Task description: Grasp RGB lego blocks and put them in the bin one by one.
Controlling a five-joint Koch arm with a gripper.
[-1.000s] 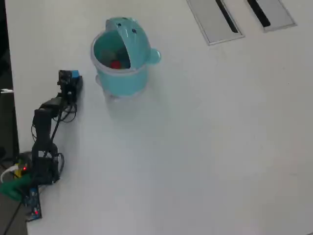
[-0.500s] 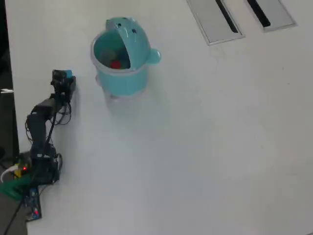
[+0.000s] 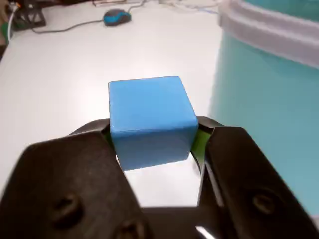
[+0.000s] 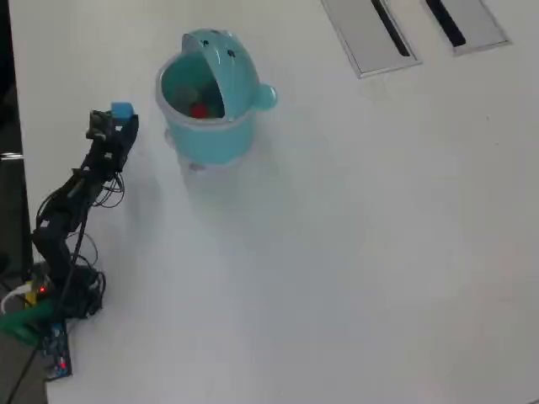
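Observation:
A blue lego block (image 3: 149, 119) sits clamped between the two black jaws of my gripper (image 3: 152, 134), lifted above the white table. In the overhead view the gripper (image 4: 120, 118) holds the blue block (image 4: 122, 110) just left of the teal bin (image 4: 215, 126). The bin's lid (image 4: 232, 63) stands open. A red block (image 4: 200, 110) lies inside the bin, with a pale greenish shape beside it that I cannot identify. In the wrist view the bin wall (image 3: 269, 89) fills the right side.
Two grey slotted panels (image 4: 370, 34) lie at the top right of the overhead view. The arm's base and cables (image 4: 50, 303) sit at the table's lower left edge. A blue mouse (image 3: 117, 17) lies far off in the wrist view.
The arm has stretched out and lifted, carrying the blue block up and slightly right toward the bin. The bin and its contents have not moved.

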